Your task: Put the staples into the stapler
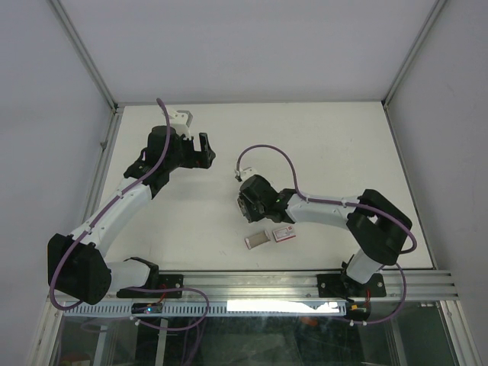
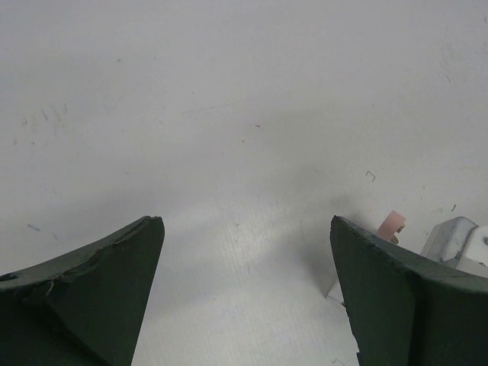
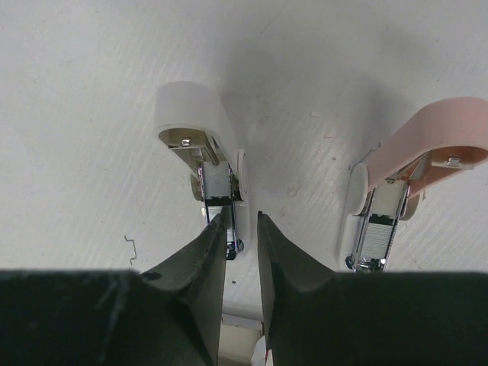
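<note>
In the right wrist view two staplers lie flipped open on the white table, a white stapler (image 3: 191,107) and a pink stapler (image 3: 446,133). A silvery ribbed strip of staples (image 3: 216,203) lies in the white one's metal channel, and another strip (image 3: 377,236) lies in the pink one's. My right gripper (image 3: 244,215) hangs low over the white stapler with its jaws a narrow gap apart. Bare table shows through that gap, and the left fingertip (image 3: 223,223) overlaps the channel's end. From above, the right gripper (image 1: 242,200) hides the staplers. My left gripper (image 2: 245,221) is wide open and holds nothing.
A red-pink staple box (image 1: 284,234) and its greyish tray (image 1: 257,240) lie near the front rail, beside the right arm. One bent loose staple (image 3: 131,248) lies left of the right fingers. The left gripper (image 1: 204,149) hovers at mid-left. Walls close in the table on three sides.
</note>
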Controlling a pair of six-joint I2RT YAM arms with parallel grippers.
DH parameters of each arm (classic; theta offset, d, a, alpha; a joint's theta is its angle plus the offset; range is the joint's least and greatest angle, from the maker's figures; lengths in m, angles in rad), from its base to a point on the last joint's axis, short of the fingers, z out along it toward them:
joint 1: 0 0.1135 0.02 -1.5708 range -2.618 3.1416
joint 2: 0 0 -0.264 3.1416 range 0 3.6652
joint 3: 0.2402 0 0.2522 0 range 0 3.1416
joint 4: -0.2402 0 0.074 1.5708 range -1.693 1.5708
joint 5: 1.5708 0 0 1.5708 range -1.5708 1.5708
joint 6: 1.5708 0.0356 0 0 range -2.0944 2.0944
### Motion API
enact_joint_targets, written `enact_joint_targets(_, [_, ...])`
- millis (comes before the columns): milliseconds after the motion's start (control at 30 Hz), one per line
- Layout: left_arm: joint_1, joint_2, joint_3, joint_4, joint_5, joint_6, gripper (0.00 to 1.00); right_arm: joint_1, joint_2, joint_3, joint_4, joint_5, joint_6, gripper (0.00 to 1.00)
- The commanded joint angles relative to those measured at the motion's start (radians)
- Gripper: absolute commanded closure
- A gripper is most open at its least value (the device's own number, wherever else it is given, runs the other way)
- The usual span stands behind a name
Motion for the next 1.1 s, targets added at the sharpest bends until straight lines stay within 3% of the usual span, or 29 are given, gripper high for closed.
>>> enact_joint_targets(0, [-0.006, -0.036, -0.005, 0.036, -0.011, 0.013, 0.06, 0.001, 0.005, 0.02, 0.016, -0.001, 0.019, 0.75])
enact_joint_targets(333, [-0.007, -0.042, -0.009, 0.037, 0.004, 0.005, 0.06, -0.001, -0.093, 0.074, -0.046, 0.016, 0.04, 0.74])
enact_joint_targets(500, [-0.022, -0.039, -0.022, 0.049, 0.111, -0.084, 0.07, -0.022, -0.192, 0.069, -0.082, 0.018, 0.06, 0.66])
enact_joint_targets(633, [-0.129, -0.056, -0.088, 0.115, 0.125, -0.203, 0.08, -0.067, -0.3, -0.003, -0.079, -0.007, 0.076, 0.56])
enact_joint_targets(767, [-0.212, -0.035, -0.216, 0.309, 0.146, -0.329, 0.08, -0.082, -0.382, -0.13, -0.012, -0.054, 0.071, 0.48])
enact_joint_targets(933, [-0.243, 0.082, -0.268, 0.452, 0.163, -0.366, 0.08, -0.082, -0.439, -0.265, 0.111, -0.184, 0.139, 0.46])
enact_joint_targets(1067, [-0.256, 0.16, -0.257, 0.499, 0.181, -0.361, 0.09, -0.081, -0.443, -0.346, 0.211, -0.217, 0.204, 0.51])
